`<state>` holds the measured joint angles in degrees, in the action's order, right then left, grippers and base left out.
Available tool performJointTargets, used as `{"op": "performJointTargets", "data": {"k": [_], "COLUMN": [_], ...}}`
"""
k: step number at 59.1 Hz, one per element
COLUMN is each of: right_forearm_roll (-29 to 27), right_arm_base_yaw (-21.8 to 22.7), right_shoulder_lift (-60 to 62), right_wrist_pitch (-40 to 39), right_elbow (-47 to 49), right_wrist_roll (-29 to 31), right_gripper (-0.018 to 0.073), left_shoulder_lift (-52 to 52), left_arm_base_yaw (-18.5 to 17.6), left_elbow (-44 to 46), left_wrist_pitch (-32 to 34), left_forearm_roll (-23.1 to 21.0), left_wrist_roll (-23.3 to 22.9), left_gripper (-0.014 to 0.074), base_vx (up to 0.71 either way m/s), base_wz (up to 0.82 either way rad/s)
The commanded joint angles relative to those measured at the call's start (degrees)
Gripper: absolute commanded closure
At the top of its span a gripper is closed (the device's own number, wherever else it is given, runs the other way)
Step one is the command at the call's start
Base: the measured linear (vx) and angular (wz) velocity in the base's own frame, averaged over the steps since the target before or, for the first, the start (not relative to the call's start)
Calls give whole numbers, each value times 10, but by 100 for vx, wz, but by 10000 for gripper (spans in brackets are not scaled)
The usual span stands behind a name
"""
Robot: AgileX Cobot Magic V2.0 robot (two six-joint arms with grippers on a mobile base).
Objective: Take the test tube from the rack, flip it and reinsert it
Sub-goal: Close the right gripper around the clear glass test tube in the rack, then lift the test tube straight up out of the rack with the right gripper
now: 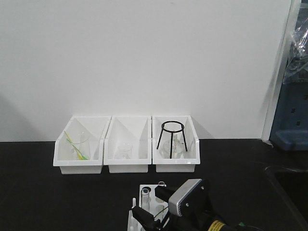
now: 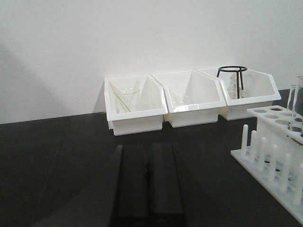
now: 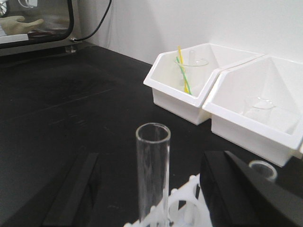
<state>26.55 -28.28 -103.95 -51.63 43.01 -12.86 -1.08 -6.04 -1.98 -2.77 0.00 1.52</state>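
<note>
1. The test tube stands upright, open mouth up, in a hole of the rack. In the front view the rack is at 6 o'clock, at the near edge of the desk.
2. The right fingers are apart, one on each side of the tube. There is a clear gap on both sides and neither finger touches the glass.
3. The left fingers are drawn together with only a thin seam between them. They hang over bare desk, with the rack at their 2 o'clock and well apart from them.
4. Open room: the desk is bare from 7 to 10 o'clock of the rack. A strip of bare desk separates the rack from the bins at its 12 o'clock.
5. Count of tubes: two mouths show in the right wrist view. The second tube is at 3 o'clock of the first, partly hidden by a finger.
6. The rack has two rows of round holes and one row of short pegs on its outer side. The frame edge cuts off both, so no full count is possible.
7. Count of bins: three, touching side by side against the wall.
   - The left bin holds a beaker with yellow and green sticks.
   - The middle bin holds a small beaker.
   - The right bin holds a black tripod over clear glassware.
8. The desk surface is matt black and the wall is plain white. Blue equipment stands at 3 o'clock of the bins.
</note>
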Motion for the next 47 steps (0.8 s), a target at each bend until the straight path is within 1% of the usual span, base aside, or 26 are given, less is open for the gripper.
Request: {"op": "performJointTargets", "data": {"k": [1,12,18,23,37,38,47], "right_forearm_roll": [2,2,2,2,2,2,2], "right_arm_base_yaw": [0,0,0,0,0,0,0], "right_shoulder_lift": [4,-23,-29,-28,-28,-28,-20], "right_wrist_pitch": [-50,-52,-52,-54,-62,-62,-65], "right_elbow": [37,60,60,60,60,60,60], "right_wrist_roll": [-3,-3,-3,-3,-4,-4,-4], "right_gripper": [67,70,102,178,562,578,574], "left_shoulder_lift": [-4,-4,-4,-4,-4,-4,-4], "left_arm_base_yaw": [0,0,0,0,0,0,0], "left_elbow": [3,3,3,3,3,3,3], "left_wrist_pitch": [47,47,47,47,47,47,47], "left_forearm_roll": [0,0,0,0,0,0,0], "left_wrist_roll": [-1,-1,-1,-1,-1,-1,-1], "left_gripper": [602,602,602,602,602,602,602], "base_vx": [0,0,0,0,0,0,0], "base_wz": [0,0,0,0,0,0,0]}}
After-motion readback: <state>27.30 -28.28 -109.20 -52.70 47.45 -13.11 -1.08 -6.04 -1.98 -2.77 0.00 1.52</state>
